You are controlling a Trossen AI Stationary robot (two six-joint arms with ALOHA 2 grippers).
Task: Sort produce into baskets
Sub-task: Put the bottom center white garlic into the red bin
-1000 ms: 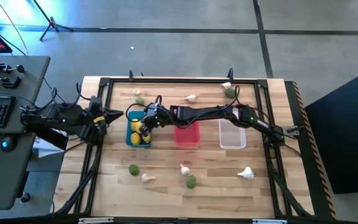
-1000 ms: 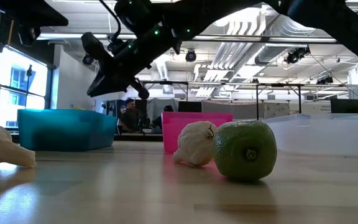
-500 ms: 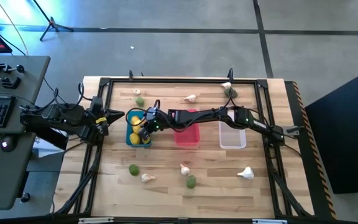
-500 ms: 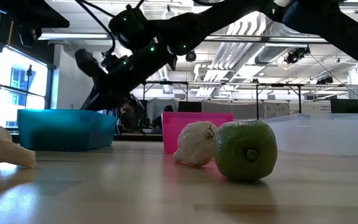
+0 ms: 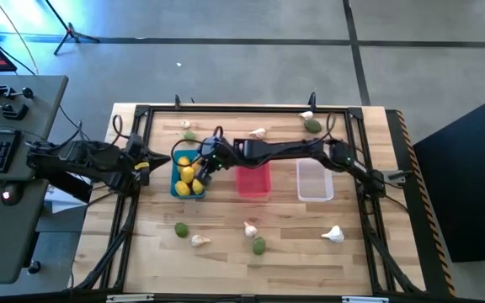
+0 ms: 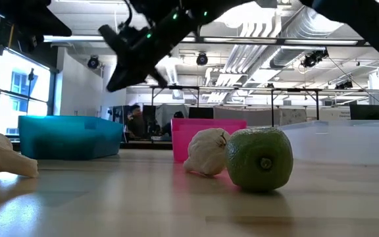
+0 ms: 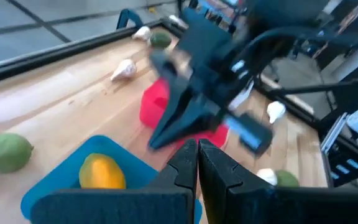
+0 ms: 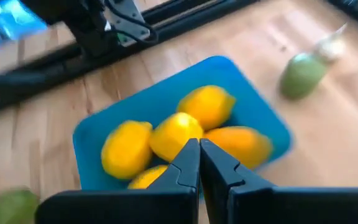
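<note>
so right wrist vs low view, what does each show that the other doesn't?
Only the right wrist view: the lemons piled inside the blue basket, seen from above, with the right gripper shut and empty over them.

Only the low view: the pink basket, the translucent white basket, and a garlic bulb touching a green fruit up close.

Both: the blue basket and the wooden table.

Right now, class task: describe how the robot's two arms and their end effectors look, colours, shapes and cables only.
Both arms are dark, slim and jointed, with black cables trailing along them. The right arm carries small green indicator lights near its wrist. Each end effector, left and right, has two black, tapering, wedge-shaped fingers.
</note>
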